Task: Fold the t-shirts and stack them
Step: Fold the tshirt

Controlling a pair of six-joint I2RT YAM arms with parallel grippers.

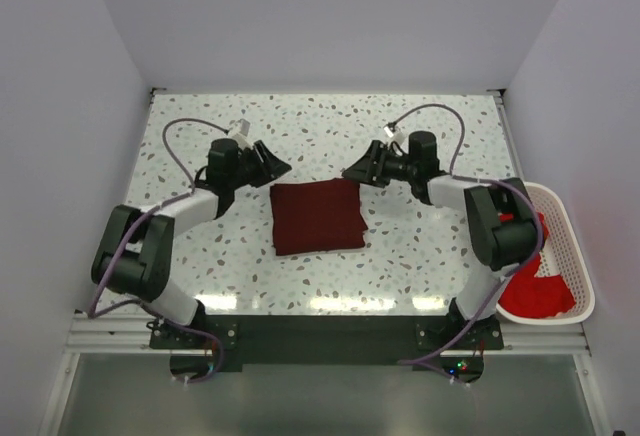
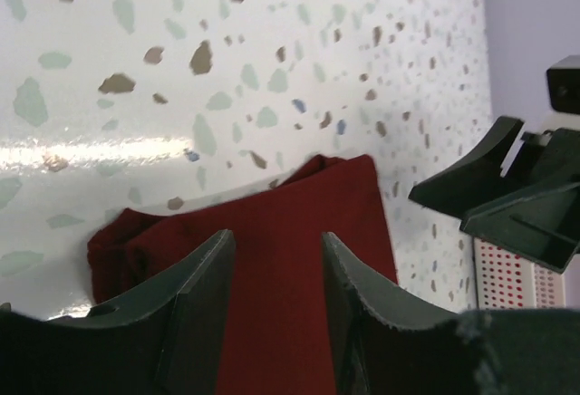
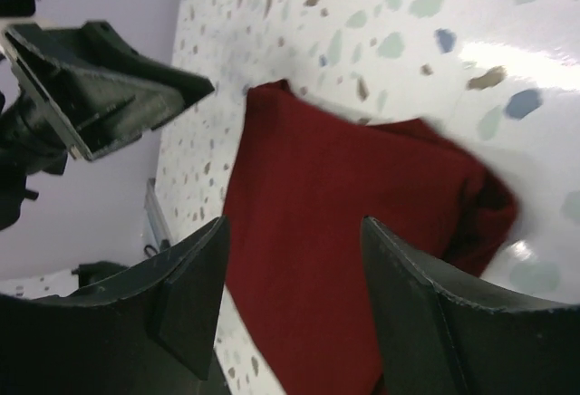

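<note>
A dark maroon t-shirt (image 1: 317,215) lies folded into a small square in the middle of the table. It also shows in the left wrist view (image 2: 299,259) and the right wrist view (image 3: 344,232). My left gripper (image 1: 276,167) is open and empty just beyond the shirt's far left corner. My right gripper (image 1: 353,171) is open and empty just beyond its far right corner. Brighter red t-shirts (image 1: 537,291) lie crumpled in the white basket (image 1: 570,246) at the right.
The white mesh basket stands at the table's right edge beside the right arm's base. White walls close in the table at the left, back and right. The speckled tabletop (image 1: 330,126) is bare behind the grippers.
</note>
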